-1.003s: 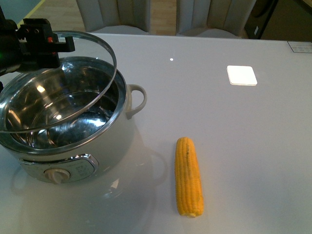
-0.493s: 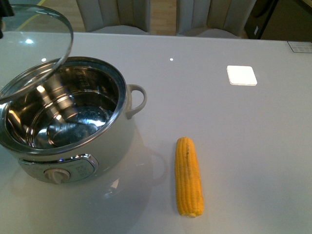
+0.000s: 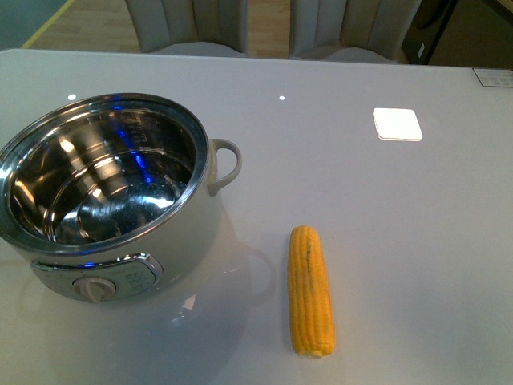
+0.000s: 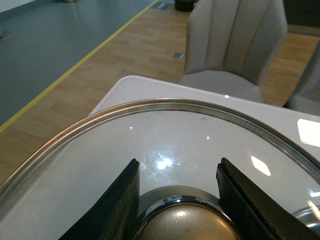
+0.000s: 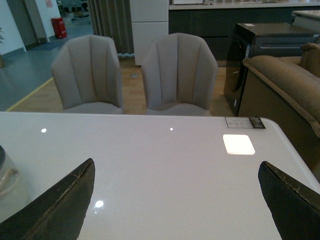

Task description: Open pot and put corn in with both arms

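Observation:
The white pot (image 3: 120, 241) stands open at the front left of the table, its steel inside empty. The corn (image 3: 310, 290) lies on the table to the right of the pot, lengthwise toward me. Neither arm shows in the front view. In the left wrist view my left gripper (image 4: 177, 200) is shut on the bronze knob (image 4: 187, 225) of the glass pot lid (image 4: 100, 160), held above the table's far left part. In the right wrist view my right gripper (image 5: 175, 200) is open and empty above bare table; the pot's handle (image 5: 6, 180) shows at the edge.
A white square pad (image 3: 397, 123) lies at the back right of the table. Two grey chairs (image 5: 135, 75) stand behind the far edge, with a brown sofa (image 5: 285, 90) to the right. A label (image 3: 493, 77) sits at the far right corner.
The left arm has carried the lid up and to the left, out of the front view. The pot now stands fully uncovered. The corn has not moved.

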Robot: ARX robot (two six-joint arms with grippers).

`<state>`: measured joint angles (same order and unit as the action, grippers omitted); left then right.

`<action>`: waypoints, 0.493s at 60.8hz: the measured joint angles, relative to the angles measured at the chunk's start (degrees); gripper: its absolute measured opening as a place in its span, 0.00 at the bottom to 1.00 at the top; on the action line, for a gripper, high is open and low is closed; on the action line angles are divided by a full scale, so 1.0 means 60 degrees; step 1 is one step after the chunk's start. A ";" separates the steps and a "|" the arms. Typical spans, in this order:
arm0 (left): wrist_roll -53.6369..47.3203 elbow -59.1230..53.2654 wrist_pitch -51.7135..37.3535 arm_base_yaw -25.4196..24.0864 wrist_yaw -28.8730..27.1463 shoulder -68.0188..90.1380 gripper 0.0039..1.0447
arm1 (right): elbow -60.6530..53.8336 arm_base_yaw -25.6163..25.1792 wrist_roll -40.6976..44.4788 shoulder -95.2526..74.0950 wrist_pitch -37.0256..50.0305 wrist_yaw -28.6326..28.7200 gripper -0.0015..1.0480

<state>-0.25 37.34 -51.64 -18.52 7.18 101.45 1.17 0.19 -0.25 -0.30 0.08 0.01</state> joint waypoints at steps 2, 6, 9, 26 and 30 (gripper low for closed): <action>-0.0029 0.0015 -0.0055 -0.0175 0.0084 0.0113 0.39 | 0.0004 0.0000 0.0000 0.0000 0.0000 -0.0004 0.92; -0.0106 0.0058 -0.0182 -0.0528 0.0219 0.0382 0.39 | 0.0004 0.0000 0.0000 0.0000 0.0000 0.0000 0.92; -0.0200 0.0095 -0.0346 -0.0758 0.0321 0.0630 0.39 | 0.0004 0.0000 0.0000 0.0000 0.0000 -0.0004 0.92; -0.0495 0.0645 -0.0852 -0.1745 0.0572 0.1916 0.39 | 0.0000 0.0000 0.0000 0.0000 0.0000 -0.0004 0.92; -0.0499 0.0900 -0.0965 -0.1978 0.0597 0.2302 0.39 | 0.0000 0.0000 0.0000 0.0000 0.0000 0.0000 0.92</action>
<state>-3.25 42.74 -57.43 -30.39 10.76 115.26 1.17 0.19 -0.25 -0.30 0.08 0.01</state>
